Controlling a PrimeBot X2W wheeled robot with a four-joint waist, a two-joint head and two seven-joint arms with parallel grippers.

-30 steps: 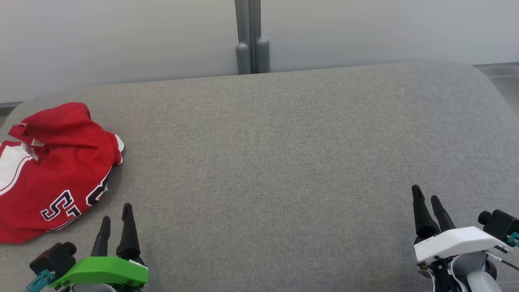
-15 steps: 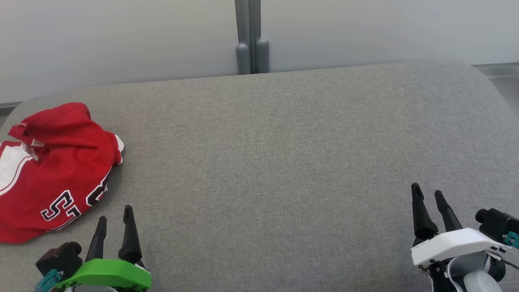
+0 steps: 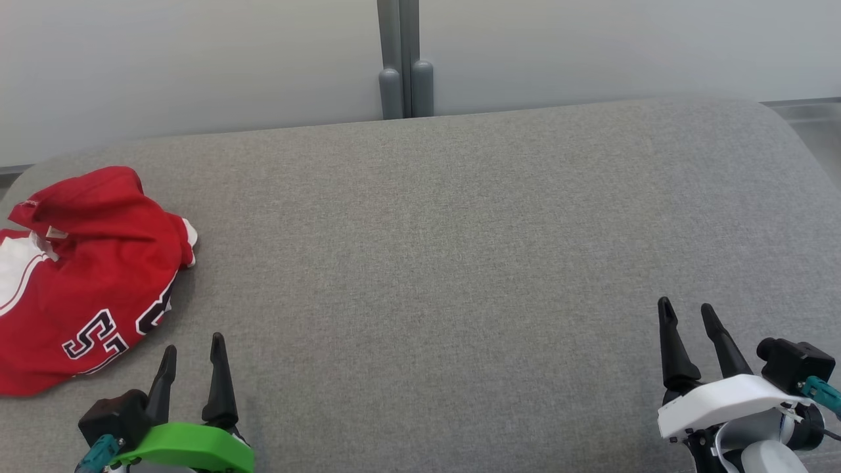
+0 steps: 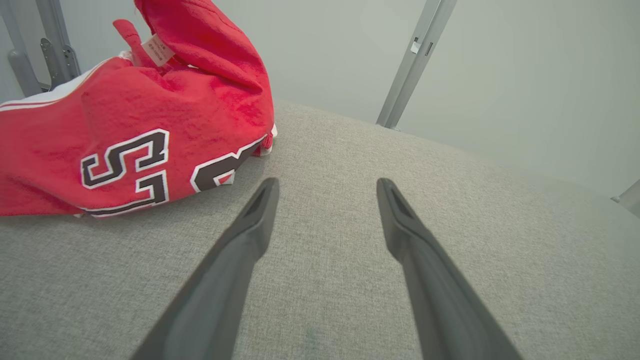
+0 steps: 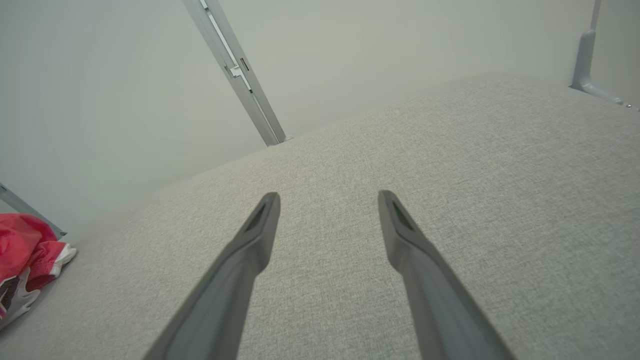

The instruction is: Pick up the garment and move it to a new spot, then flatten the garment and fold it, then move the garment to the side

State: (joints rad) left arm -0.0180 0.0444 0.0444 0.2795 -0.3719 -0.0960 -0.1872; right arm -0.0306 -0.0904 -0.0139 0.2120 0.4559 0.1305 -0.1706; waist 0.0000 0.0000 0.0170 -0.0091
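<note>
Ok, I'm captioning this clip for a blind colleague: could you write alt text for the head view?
A crumpled red jersey with dark lettering lies at the left edge of a grey fabric surface. The green-cased left gripper, open, points up near it at lower left; the white-cased right gripper, open, sits far off at lower right.

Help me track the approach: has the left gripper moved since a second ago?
Yes, slightly. The left gripper has shifted rightward, mostly at its green base, away from the red garment, which lies still.
</note>
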